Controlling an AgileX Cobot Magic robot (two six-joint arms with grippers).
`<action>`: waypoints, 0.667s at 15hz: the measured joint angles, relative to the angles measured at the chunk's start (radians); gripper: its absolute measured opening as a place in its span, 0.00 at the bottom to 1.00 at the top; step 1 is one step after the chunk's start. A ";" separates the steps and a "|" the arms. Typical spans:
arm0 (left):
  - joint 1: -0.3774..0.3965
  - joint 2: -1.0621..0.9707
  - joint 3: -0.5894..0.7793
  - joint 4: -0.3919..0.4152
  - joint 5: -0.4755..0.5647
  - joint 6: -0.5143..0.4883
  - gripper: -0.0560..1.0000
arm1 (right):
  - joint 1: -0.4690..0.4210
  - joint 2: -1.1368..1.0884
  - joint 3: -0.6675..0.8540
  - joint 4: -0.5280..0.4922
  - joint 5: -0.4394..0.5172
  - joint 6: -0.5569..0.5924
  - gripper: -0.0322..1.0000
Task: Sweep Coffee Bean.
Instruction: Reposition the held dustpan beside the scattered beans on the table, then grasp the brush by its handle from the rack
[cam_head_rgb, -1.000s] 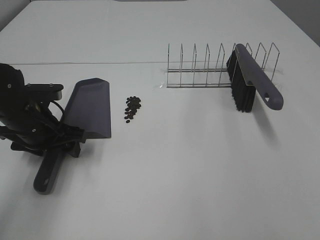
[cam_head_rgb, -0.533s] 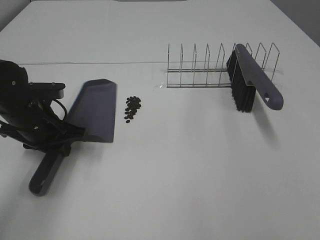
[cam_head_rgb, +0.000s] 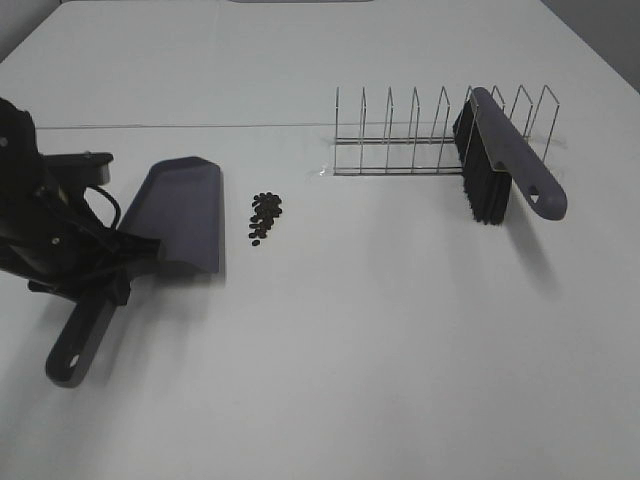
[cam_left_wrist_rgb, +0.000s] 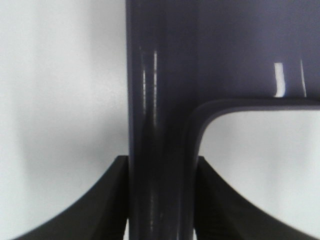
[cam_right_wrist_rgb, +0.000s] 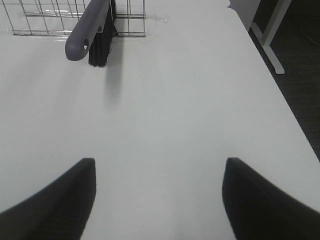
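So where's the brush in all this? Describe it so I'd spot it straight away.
Start with the white table and find the wire rack standing toward its far right side. The brush leans in the right end of that rack, its handle slanting out toward the front. It shares its grey-purple colour with the dustpan on the left, but it alone has a block of black bristles.

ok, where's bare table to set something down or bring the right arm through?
Widest bare stretch: the near table right of the dustpan, in front of the beans and brush. Also bare: the gap between beans and rack, and the far side behind the rack. Crowded: left, where the left gripper holds the dustpan close beside the beans.
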 joint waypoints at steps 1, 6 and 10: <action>0.000 -0.061 0.000 0.005 0.006 0.000 0.39 | 0.000 0.000 0.000 0.000 0.000 0.000 0.69; 0.000 -0.173 0.000 0.039 0.013 0.000 0.39 | 0.000 0.000 0.000 0.000 0.000 0.000 0.69; 0.000 -0.173 0.000 0.039 0.019 -0.001 0.39 | 0.000 0.164 -0.047 0.015 -0.182 0.000 0.69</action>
